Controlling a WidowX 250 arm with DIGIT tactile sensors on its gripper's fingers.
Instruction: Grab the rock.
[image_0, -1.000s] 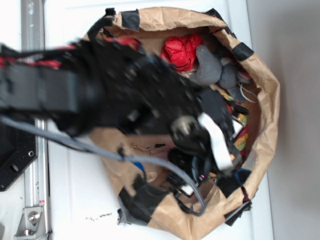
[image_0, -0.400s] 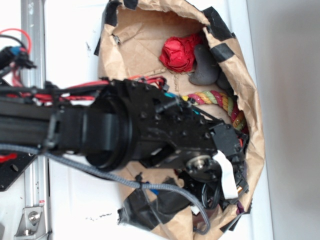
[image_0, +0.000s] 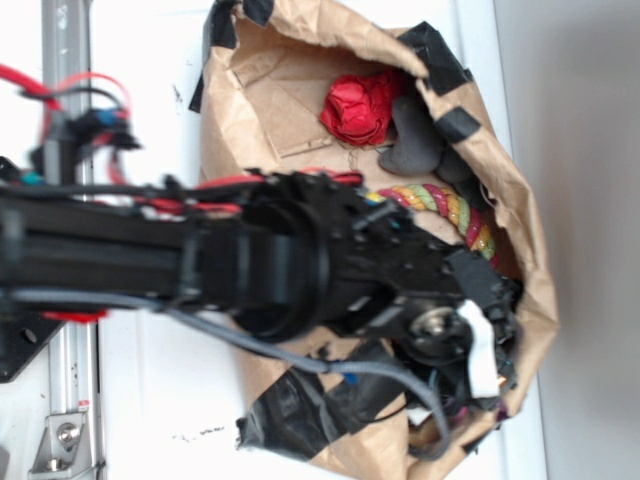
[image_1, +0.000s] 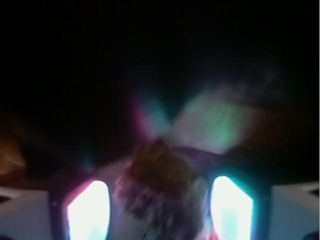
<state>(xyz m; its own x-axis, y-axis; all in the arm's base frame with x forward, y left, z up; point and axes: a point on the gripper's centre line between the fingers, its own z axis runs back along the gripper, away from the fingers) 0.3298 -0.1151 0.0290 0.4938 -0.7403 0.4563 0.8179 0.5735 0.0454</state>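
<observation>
Two fingers (image_1: 87, 210) flank a blurred brownish lump; grip unclear. Gripper (image_0: 485, 375) sits deep in bag (image_0: 520, 250), lower end. Rock (image_0: 412, 135) lies near top, beside red cloth (image_0: 360, 105), well apart.

Crumpled brown paper bag (image_0: 270, 90) with black tape patches. Bright red crumpled wad (image_0: 360, 108). Dark grey smooth rock (image_0: 412, 140). Twisted rope (image_0: 440, 208) striped red, yellow, green. Black robot arm (image_0: 200, 265), red and grey wires; white surface (image_0: 150, 400).
</observation>
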